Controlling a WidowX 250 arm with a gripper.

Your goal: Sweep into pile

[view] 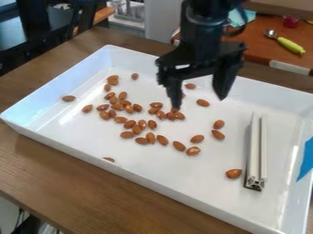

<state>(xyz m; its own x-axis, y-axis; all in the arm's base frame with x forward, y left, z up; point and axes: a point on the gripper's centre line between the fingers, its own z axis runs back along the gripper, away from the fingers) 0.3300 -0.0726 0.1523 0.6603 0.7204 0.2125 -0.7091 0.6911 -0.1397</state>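
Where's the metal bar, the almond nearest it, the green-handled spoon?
Metal bar [254, 151]: camera view, middle of its length.
Nearest almond [233, 173]: camera view, middle of its body.
Green-handled spoon [291, 45]: camera view, on the green handle.

Wood table [43, 167]; dark furniture [34, 18] upper left, reddish tabletop [260, 49] upper right

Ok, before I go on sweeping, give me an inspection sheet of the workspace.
Surface: brown table, white tray on it.
Job's things: almonds scattered in the tray, not yet one pile; grooved bar lying at the right.
Clutter: blue tape at the tray's right wall.
Claw: open, over the tray.
Cables: thin dark strands at lower left, possibly cables.
Surroundings: green-handled spoon on the counter behind.
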